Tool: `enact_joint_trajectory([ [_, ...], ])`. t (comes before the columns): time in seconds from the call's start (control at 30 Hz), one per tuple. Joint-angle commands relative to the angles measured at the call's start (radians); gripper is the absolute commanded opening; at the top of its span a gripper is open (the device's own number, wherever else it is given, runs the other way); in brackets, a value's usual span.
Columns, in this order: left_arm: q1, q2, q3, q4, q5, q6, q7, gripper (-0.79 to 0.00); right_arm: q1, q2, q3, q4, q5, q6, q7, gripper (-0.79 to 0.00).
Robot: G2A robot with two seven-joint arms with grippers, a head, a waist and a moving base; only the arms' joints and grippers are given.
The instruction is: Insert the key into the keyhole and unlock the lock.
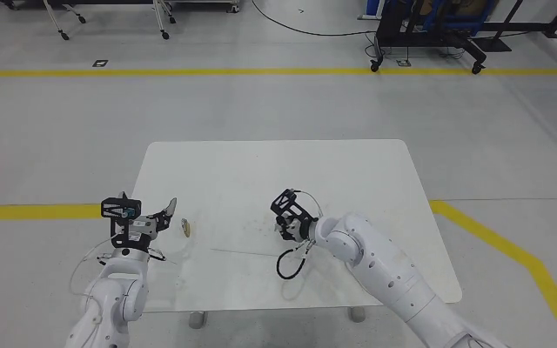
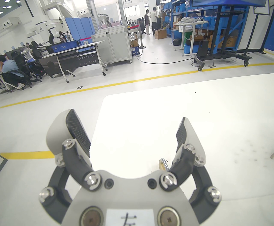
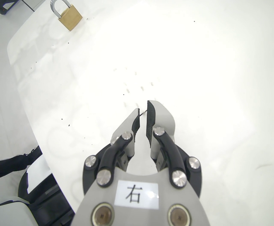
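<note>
— Where do I stand on this one?

— You're at the start of the insertion, I'd say. Your right gripper [image 3: 143, 107] sits low over the middle of the table [image 1: 365, 165]. Its fingers are drawn almost together, and a thin dark sliver is pinched at the very tips. I take that for the key [image 3: 143, 113], though it's too small to tell how it lies.

— And the lock?

— The padlock [image 3: 69, 18] stands upright on the table near your left-hand edge, well apart from the right gripper. It has a brass body, and the shackle looks seated. Your left gripper [image 2: 128, 119] hovers just beside it, fingers spread wide and holding nothing. From the left wrist, the padlock peeks out from behind one finger.

— So what comes next?

— You need the padlock steadied before the key goes anywhere. My judgement is to bring the left gripper down around the brass body and close on it. Leave the keyhole end free and turned toward the right arm. I can't make out the keyhole from here. Then carry the key across and line its blade up with the slot. Your hold on the key is a slim tip pinch, so it may twist when it meets the padlock. Go in gently and straight before you turn it.
</note>
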Motion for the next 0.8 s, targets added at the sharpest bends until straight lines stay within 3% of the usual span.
enact_joint_trajectory([
  [0.0, 0.000, 0.000, 0.000, 0.000, 0.000, 0.000, 0.000, 0.000, -0.002, 0.001, 0.005, -0.004, 0.001, 0.002, -0.002, -0.785],
  [0.53, 0.000, 0.000, 0.000, 0.000, 0.000, 0.000, 0.000, 0.000, -0.039, 0.017, 0.048, -0.066, -0.026, -0.022, -0.030, -0.785],
  [0.77, 0.000, 0.000, 0.000, 0.000, 0.000, 0.000, 0.000, 0.000, -0.063, 0.023, 0.091, -0.069, 0.044, -0.053, -0.090, -0.785],
])
